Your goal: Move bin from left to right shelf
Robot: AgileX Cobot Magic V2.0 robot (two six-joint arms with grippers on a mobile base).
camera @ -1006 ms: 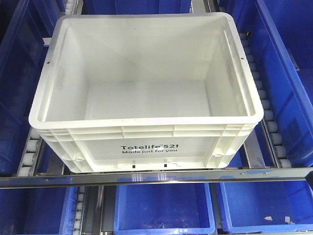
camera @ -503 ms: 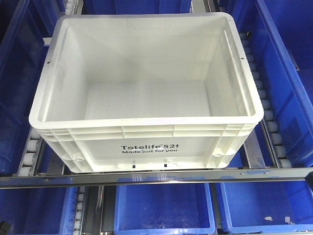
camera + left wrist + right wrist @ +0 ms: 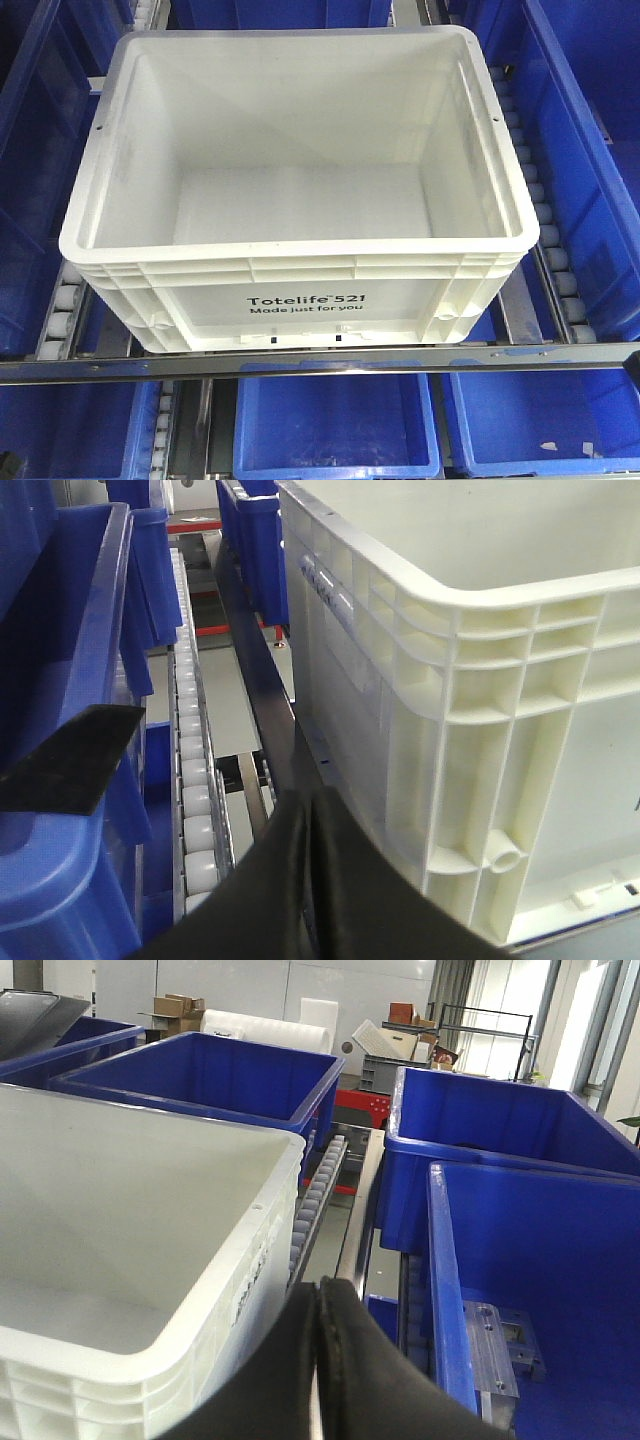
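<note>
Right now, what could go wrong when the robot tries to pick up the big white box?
The white bin sits squeezed between blue bins, so an arm could bump one while reaching in. The left gripper and right gripper are beside the walls, not gripping yet; a bad hold might tip it. It could also catch the metal rail.

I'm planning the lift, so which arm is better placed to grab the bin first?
Neither clearly. The left gripper sits low beside the bin's left front corner, the right gripper beside its right rim; both look closed, and a bin this wide probably needs both.
</note>
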